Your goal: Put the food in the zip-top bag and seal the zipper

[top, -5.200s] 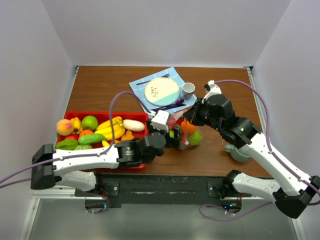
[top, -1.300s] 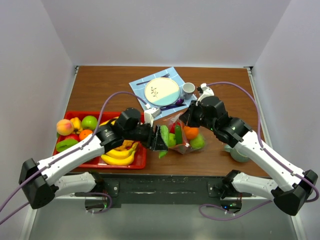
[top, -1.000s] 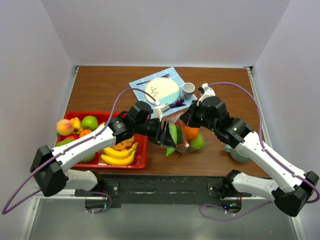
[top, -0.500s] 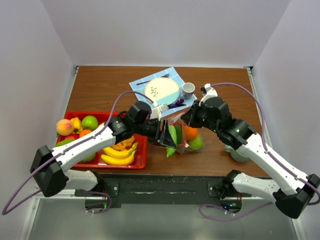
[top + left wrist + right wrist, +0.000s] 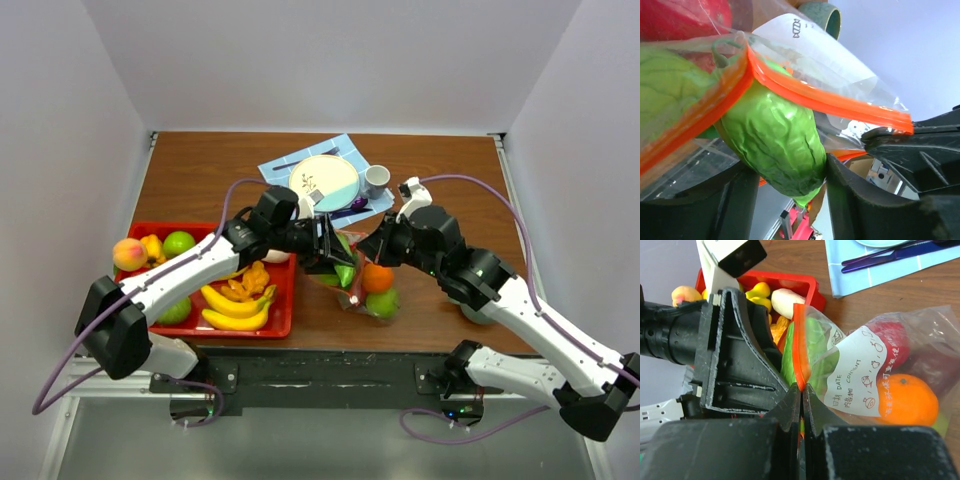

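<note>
The clear zip-top bag [image 5: 362, 282] hangs lifted at table centre, holding an orange [image 5: 377, 277], a green apple [image 5: 381, 303] and a red fruit [image 5: 888, 338]. My right gripper [image 5: 375, 250] is shut on the bag's orange-red zipper strip [image 5: 799, 352], pinching its edge. My left gripper [image 5: 335, 255] is part open around a wrinkled green cucumber [image 5: 775, 142] and holds it in the bag's mouth, its upper end past the zipper strip [image 5: 790, 87]. The slider tab does not show. More food lies in the red tray [image 5: 282, 322]: bananas [image 5: 235, 308], a peach [image 5: 129, 254], a green apple [image 5: 179, 243].
A blue napkin [image 5: 290, 172] with a plate [image 5: 323, 182], purple cutlery [image 5: 345, 209] and a small cup [image 5: 376, 179] lies behind the bag. A grey-green mug [image 5: 478, 310] sits under the right arm. White walls close in left, right and back.
My left gripper has carried the cucumber up and to the right, from the tray into its mouth. My right gripper still holds up the bag's mouth; the bag has hardly moved.
</note>
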Tool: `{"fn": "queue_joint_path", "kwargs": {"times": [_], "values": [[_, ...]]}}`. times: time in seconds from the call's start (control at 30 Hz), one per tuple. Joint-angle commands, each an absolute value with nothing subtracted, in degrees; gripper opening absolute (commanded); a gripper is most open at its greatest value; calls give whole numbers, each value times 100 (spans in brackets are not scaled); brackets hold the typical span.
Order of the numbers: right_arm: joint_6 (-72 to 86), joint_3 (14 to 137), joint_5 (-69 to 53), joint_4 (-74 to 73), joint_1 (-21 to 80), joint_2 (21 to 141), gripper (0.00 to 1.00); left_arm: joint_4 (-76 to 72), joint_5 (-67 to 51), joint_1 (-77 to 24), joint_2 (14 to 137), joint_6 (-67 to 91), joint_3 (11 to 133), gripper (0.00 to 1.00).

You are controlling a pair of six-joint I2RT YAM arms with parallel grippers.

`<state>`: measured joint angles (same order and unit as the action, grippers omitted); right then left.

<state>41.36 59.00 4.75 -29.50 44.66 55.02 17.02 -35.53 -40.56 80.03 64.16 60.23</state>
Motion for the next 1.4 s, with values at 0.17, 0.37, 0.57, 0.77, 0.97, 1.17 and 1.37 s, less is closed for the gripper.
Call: {"fn": "queue_joint_path", "kwargs": {"times": [0.17, 0.37, 0.57, 0.77, 0.97, 1.17, 1.37], "values": [[4026, 6231, 791, -2953, 4500, 5440, 0, 1924, -3612, -4069, 7963, 6162, 6416, 80], [3990, 6407, 817, -2997, 4500, 5502, 0, 2162, -3551, -4087, 7840, 5863, 6434, 79], [3990, 6442, 853, -3076, 4509, 5520, 0, 2548, -3393, -4157, 7770, 5476, 6556, 65], [4051, 6364, 686, -2989, 4509, 5590, 0, 3031, -3235, -4175, 7690, 5177, 6557, 61], [4148, 6240, 404, -2795, 4509, 5669, 0, 3234, -3067, -4175, 7611, 5159, 6635, 65], [4070, 6363, 580, -2935, 4509, 5678, 0, 3550, -2787, -4175, 7506, 4949, 6715, 65], [3981, 6592, 677, -3067, 4509, 5765, 0, 3928, -2435, -4175, 7348, 4659, 6882, 49]]}}
